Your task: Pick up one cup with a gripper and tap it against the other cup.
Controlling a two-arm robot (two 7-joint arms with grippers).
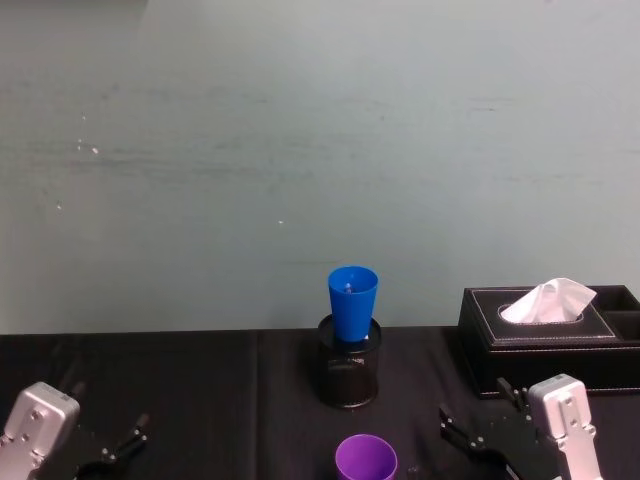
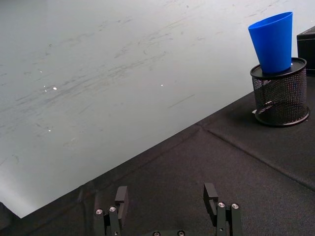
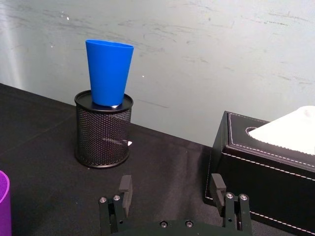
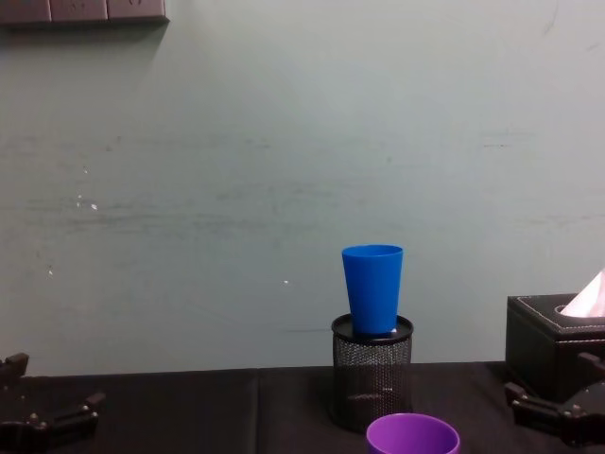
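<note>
- A pale green wall stood behind the black-clothed tabletop.
- The blue cup stood upright, mouth up, its base set on top of the black mesh holder.
- The purple cup stood upright, mouth up, nearer the robot.
- A black tissue box sat to the right.
- The left gripper hovered low at the left, jaws wide and empty.
- The right gripper hovered low near the tissue box, jaws wide and empty.

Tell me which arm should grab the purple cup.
Right, probably. The purple cup stands just beside the right gripper, whose fingers are open and which has the cup at the edge of its wrist view. The left gripper, also open, sits farther off at the table's left.
</note>
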